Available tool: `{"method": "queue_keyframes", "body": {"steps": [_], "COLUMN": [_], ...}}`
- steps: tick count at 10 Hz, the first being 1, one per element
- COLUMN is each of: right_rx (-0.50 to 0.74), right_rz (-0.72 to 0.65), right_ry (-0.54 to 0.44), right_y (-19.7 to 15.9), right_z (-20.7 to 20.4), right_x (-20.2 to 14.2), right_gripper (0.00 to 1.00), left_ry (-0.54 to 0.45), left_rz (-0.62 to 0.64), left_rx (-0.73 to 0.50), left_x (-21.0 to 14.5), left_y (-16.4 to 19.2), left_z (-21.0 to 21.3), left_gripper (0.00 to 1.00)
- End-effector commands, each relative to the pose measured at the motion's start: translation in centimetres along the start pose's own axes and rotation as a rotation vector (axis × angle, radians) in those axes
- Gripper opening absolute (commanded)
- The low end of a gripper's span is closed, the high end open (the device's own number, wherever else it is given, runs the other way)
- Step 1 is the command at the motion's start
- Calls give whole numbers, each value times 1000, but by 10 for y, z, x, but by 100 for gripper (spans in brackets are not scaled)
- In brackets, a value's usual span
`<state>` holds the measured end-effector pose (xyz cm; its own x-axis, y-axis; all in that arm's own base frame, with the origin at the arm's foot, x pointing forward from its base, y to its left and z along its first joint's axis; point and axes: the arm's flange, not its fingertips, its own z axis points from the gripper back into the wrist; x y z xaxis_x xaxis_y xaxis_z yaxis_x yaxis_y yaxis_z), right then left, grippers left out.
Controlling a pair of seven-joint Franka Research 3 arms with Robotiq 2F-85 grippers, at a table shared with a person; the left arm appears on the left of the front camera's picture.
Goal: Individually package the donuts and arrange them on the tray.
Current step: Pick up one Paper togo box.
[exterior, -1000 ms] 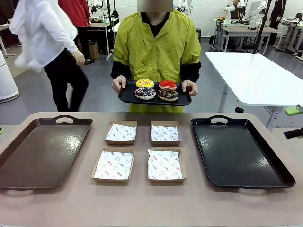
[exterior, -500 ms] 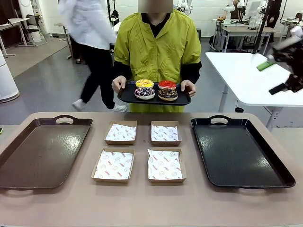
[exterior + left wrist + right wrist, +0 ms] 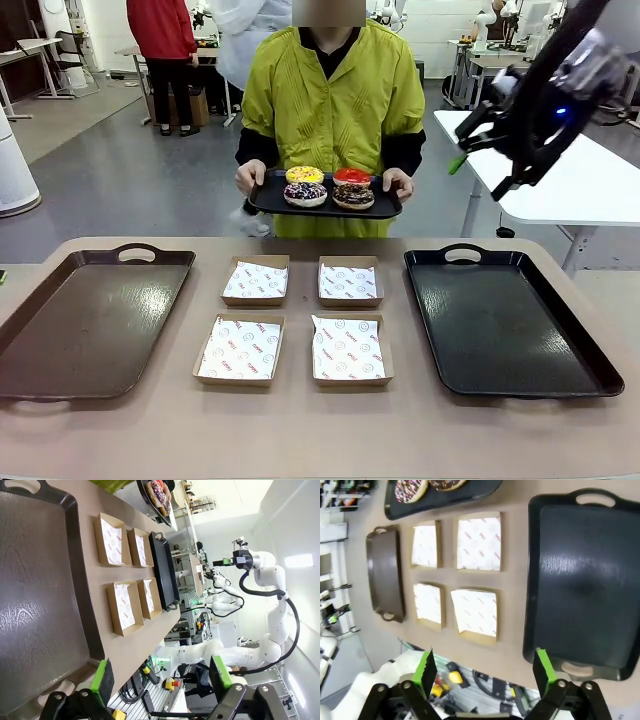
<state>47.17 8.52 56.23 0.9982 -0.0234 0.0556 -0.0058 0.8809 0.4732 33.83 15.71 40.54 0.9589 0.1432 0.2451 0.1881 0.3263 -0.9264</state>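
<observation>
Right gripper [image 3: 478, 172] is raised high off the table, jaws spread wide, nothing held. In its wrist view the green pads [image 3: 544, 670] are seen well apart.
Below it: large black rectangular plastic tray [image 3: 580, 580], bare.
Beside that, toward the table middle: four shallow square cardboard boxes lined with printed white paper [image 3: 475, 611], all unfilled.
Beyond the boxes, past the far table edge: small black rectangular serving tray [image 3: 268, 207], held up in the person's hands [image 3: 250, 177], not set down.
On it, two by two: chocolate-iced sprinkled ring donuts [image 3: 306, 194] in the nearer row, yellow-iced ring donut [image 3: 305, 175] and red-iced ring donut [image 3: 353, 177] in the farther row.
Left gripper [image 3: 161, 680] is likewise released and empty, close to the rim of the large brown rectangular plastic tray [image 3: 40, 580]. From it the donuts lie far off, diagonally across the table.
Judged: right gripper is the nearer one. The donuts lie ahead of it, inboard and below its level. Rings have no long axis; the serving tray's long axis runs across the table. No donut boxed yet.
</observation>
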Motion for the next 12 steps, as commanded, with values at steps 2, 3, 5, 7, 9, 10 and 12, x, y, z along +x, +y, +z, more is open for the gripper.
{"method": "queue_keyframes", "body": {"steps": [2, 3, 5, 7, 9, 10, 12], "right_rx": [-84, -99, -67, -67, -67, -67, -66], "right_rz": [1, 9, 26, 26, 26, 26, 25], "right_ry": [-1, 6, 17, 17, 17, 17, 17], "right_y": [27, 27, 29, 29, 29, 29, 28], "right_z": [-23, -26, -29, -29, -29, -29, -27], "right_x": [6, -1, 2, 2, 2, 2, 1], "right_gripper": [100, 100, 100, 100, 100, 100, 100], "left_ry": [-9, -9, -9, -9, -9, -9, -9], "left_rz": [-4, -4, -4, -4, -4, -4, -4], "left_rx": [6, 6, 6, 6, 6, 6, 6], "left_x": [-1, -1, -1, -1, -1, -1, -1], "left_y": [0, 0, 0, 0, 0, 0, 0], "left_z": [1, 1, 1, 1, 1, 1, 1], "left_gripper": [100, 100, 100, 100, 100, 100, 100]}}
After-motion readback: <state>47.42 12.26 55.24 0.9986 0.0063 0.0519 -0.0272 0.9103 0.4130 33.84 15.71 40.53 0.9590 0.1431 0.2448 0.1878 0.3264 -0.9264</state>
